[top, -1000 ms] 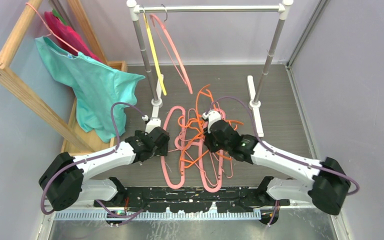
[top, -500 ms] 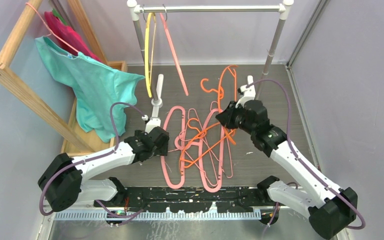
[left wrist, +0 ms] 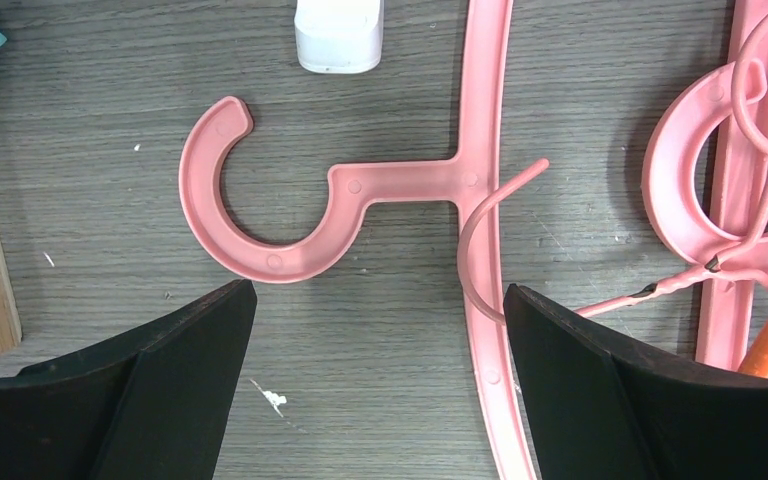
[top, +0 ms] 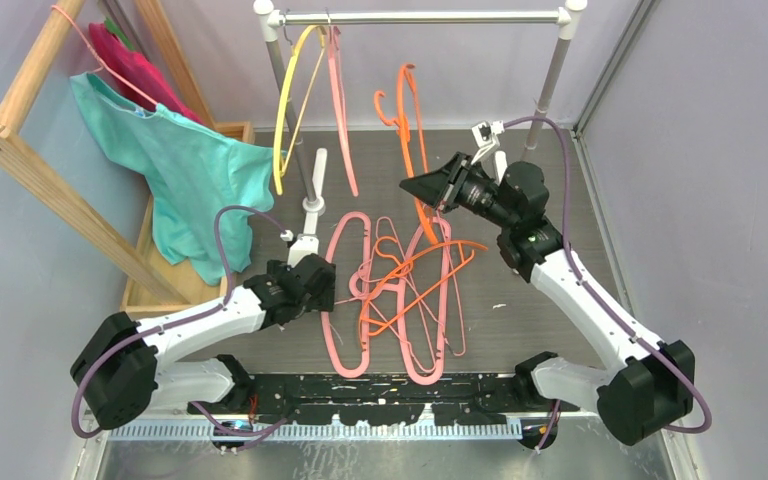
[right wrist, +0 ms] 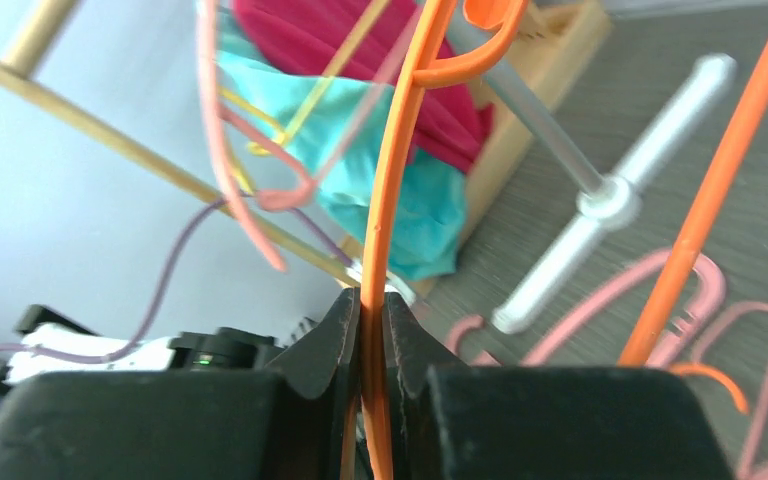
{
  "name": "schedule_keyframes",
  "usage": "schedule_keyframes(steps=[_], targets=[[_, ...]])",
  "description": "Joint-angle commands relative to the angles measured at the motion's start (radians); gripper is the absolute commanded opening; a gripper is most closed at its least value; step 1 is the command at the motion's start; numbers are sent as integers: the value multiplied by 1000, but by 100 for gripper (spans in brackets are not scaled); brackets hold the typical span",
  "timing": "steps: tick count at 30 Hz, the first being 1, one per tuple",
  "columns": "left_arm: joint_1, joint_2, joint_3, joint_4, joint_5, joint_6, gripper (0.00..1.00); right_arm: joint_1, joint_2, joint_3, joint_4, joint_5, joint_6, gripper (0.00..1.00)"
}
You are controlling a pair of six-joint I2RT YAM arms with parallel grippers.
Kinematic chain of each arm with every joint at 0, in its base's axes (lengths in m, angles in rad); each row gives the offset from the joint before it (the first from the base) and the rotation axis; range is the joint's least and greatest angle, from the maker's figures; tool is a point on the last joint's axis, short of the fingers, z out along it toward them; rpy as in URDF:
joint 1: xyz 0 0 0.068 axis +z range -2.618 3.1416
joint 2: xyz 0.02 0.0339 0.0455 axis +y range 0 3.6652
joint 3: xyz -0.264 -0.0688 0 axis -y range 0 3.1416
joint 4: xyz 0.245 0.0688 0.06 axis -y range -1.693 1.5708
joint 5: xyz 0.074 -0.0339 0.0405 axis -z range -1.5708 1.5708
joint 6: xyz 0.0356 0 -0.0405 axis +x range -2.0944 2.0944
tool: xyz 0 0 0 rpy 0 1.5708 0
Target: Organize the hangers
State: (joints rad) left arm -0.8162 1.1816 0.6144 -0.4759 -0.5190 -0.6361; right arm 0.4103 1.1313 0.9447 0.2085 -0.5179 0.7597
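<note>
Hanging step. Right gripper pinching orange hanger near rail, hook not yet on. Left gripper spread over pink hanger, well below rail. Next: lift hook over rail, lower.

**No readable text**

Checked all three views and found nothing legible. The pink hanger, the orange hanger and the white arm link show plain surfaces. No label, brand, number or sign can be made out on them. The right wrist view is too blurred in the background to resolve any print.
</note>
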Motion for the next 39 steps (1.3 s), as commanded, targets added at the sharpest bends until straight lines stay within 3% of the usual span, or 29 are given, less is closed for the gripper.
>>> schedule_keyframes(steps=[1, 8, 22, 39], targets=[[4, -13, -1, 26, -27, -1, 98, -3, 1, 89, 297, -119, 106, 1], [4, 8, 8, 36, -21, 1, 98, -1, 92, 199, 414, -139, 178, 1], [5, -13, 14, 32, -19, 7, 98, 27, 342, 390, 625, -39, 329, 1], [4, -66, -8, -1, -41, 19, 98, 97, 528, 473, 528, 124, 352, 1]])
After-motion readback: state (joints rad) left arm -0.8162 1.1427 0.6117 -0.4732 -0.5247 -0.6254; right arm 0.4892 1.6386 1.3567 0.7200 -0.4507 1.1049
